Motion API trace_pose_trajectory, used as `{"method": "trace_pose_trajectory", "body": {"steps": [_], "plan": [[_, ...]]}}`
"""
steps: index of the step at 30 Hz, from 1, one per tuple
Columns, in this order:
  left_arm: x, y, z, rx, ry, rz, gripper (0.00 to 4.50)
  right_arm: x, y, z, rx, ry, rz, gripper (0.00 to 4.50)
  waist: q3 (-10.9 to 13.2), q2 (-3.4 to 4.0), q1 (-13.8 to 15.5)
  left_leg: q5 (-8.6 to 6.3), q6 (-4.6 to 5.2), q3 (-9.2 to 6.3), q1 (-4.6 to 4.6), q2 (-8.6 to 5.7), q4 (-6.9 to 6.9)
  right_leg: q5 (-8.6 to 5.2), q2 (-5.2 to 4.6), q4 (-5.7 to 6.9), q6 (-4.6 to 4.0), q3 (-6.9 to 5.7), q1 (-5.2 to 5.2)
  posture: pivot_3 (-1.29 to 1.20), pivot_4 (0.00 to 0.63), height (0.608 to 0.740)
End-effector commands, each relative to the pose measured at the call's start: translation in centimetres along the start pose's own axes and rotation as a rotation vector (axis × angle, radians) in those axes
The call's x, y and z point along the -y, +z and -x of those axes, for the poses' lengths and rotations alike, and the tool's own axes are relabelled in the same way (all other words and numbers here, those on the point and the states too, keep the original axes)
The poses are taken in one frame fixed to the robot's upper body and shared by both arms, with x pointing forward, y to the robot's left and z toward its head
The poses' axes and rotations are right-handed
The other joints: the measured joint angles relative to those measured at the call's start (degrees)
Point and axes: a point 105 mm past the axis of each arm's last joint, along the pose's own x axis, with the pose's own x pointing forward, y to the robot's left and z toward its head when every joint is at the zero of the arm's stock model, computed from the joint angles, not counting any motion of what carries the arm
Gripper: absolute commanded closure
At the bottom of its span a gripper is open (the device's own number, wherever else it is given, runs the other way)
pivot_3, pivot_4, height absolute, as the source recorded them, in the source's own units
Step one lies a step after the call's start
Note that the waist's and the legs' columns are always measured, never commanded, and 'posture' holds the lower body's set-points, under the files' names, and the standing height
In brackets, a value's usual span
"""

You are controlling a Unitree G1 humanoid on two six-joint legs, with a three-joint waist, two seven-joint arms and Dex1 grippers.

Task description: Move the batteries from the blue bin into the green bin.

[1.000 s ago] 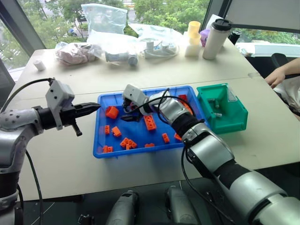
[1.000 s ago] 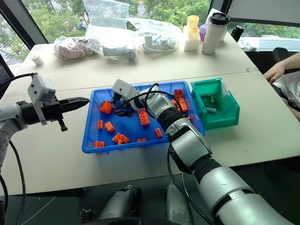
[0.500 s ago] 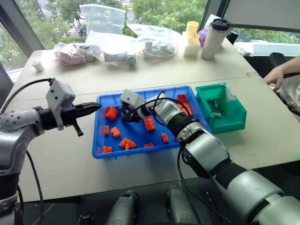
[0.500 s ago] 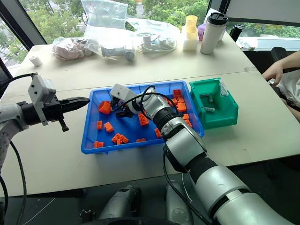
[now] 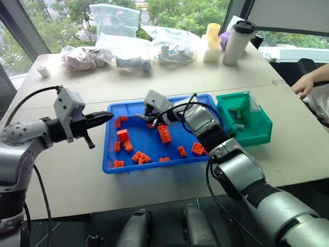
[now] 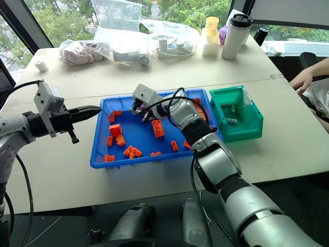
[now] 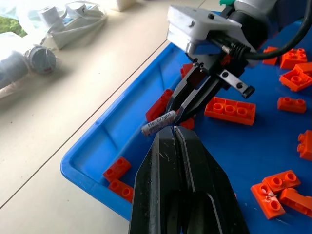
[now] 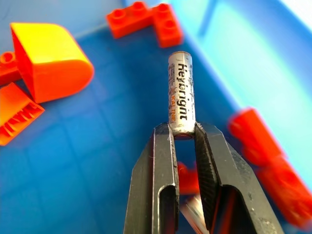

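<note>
Both arms are built of rounded silver-grey shells joined by black segments. The left arm (image 5: 23,136) carries a boxy pale-grey camera module (image 5: 68,105) on its wrist, at twelve o'clock of the black wrist body, and a thin black cable (image 5: 25,100) arcs from it back toward the shoulder. The left gripper (image 5: 105,117) has two slim matte-black tapered fingers (image 7: 195,161), scuffed pale near the tips. The right arm (image 5: 241,175) bears a like white module (image 7: 202,24) with small dark screws, black cables (image 5: 180,108) looping over its forearm, and ribbed black fingers (image 8: 161,165).
</note>
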Motion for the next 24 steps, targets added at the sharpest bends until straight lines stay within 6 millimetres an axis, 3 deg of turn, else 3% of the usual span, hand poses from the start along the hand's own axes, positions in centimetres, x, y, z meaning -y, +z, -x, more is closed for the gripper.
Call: {"method": "trace_pose_trajectory", "body": {"steps": [1, 3, 6, 11, 16, 23, 24], "plan": [[0.0, 0.9, -0.4, 0.032, -0.016, -0.036, 4.5, 1.0, 3.2, 6.7, 0.133, -0.099, 0.004, 4.49, 0.0, 0.02, 0.6, -0.01, 0.01, 0.03, -0.01, 0.0, 0.0, 0.0, 0.0, 0.0, 0.0, 0.01, -0.02, 0.0, 0.15, 0.74], [0.0, 0.9, -0.7, 0.036, -0.026, -0.035, 4.5, 1.7, 2.9, 9.9, 0.138, -0.164, -0.024, 4.49, 0.0, 0.02, 0.7, -0.01, 0.02, 0.04, -0.02, 0.0, 0.03, 0.0, -0.01, 0.0, 0.0, 0.0, -0.01, 0.0, 0.15, 0.74], [0.3, 0.8, -1.4, 0.045, -0.057, -0.028, 4.5, 3.9, 0.7, 15.7, 0.087, -0.351, -0.083, 4.49, 0.0, 0.01, 1.0, -0.05, 0.09, 0.06, -0.01, 0.01, 0.05, 0.0, -0.01, 0.0, 0.0, 0.0, 0.0, 0.0, 0.15, 0.74], [0.7, 0.7, -2.5, 0.059, -0.106, -0.02, 4.5, 5.1, -3.1, 21.8, -0.053, -0.549, -0.146, 4.49, 0.0, -0.01, 2.3, -0.24, 0.42, 0.23, 0.02, 0.01, 0.12, 0.0, -0.09, -0.05, 0.0, 0.02, 0.07, 0.0, 0.15, 0.74], [0.5, 0.9, -3.7, 0.072, -0.148, -0.036, 4.5, 4.5, -6.3, 24.1, -0.176, -0.593, -0.165, 4.49, 0.0, -0.01, 2.5, -0.25, 0.45, 0.33, 0.03, 0.01, 0.13, 0.0, -0.22, -0.04, 0.0, 0.03, 0.08, 0.0, 0.15, 0.74], [0.4, 1.2, -4.6, 0.086, -0.177, -0.052, 4.5, 4.3, -9.7, 25.3, -0.274, -0.615, -0.185, 4.49, 0.0, -0.02, 2.4, -0.26, 0.48, 0.37, 0.03, 0.01, 0.15, 0.0, -0.22, -0.04, 0.0, 0.04, 0.1, 0.0, 0.15, 0.74], [0.4, 1.1, -4.7, 0.084, -0.179, -0.054, 4.5, 4.3, -10.1, 25.3, -0.277, -0.614, -0.194, 3.99, 0.0, -0.02, 2.5, -0.26, 0.48, 0.36, 0.04, 0.02, 0.16, 0.0, -0.21, -0.04, 0.0, 0.03, 0.1, 0.0, 0.15, 0.74]]}}
